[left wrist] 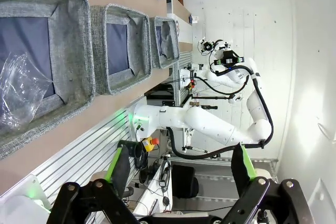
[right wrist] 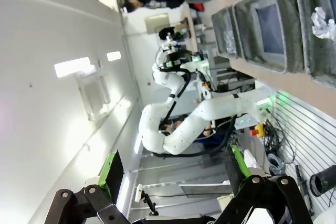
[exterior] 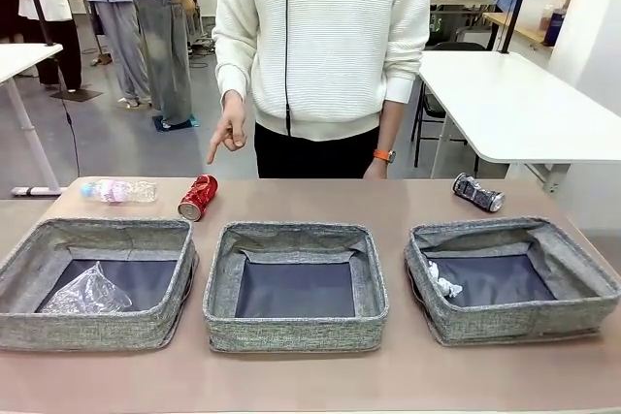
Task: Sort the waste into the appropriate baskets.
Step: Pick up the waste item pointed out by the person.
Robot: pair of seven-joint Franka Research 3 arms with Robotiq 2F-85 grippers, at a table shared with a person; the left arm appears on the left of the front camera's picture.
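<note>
Three grey woven baskets sit in a row along the near edge of the surface [exterior: 291, 375]. Left basket [exterior: 97, 232] — clear plastic bag [exterior: 85, 293] lying on its dark lining, in the near corner. Right basket [exterior: 509, 230] — crumpled white paper ball [exterior: 444, 284] against its left wall. Middle basket [exterior: 291, 236] stands between them, apart from both. Behind the row: clear bottle [exterior: 121, 190] on its side, crushed red can [exterior: 198, 197] just beside it; crushed dark-silver can [exterior: 478, 192] well apart, far right. Person's hand [exterior: 229, 133] hangs above the red can, forefinger pointing down (other hand [exterior: 376, 168] at the far edge, orange wristband). Left jaws spread wide, green pads [left wrist: 118, 163] gripping nothing; right jaws likewise spread, pads [right wrist: 111, 170] gripping nothing.
</note>
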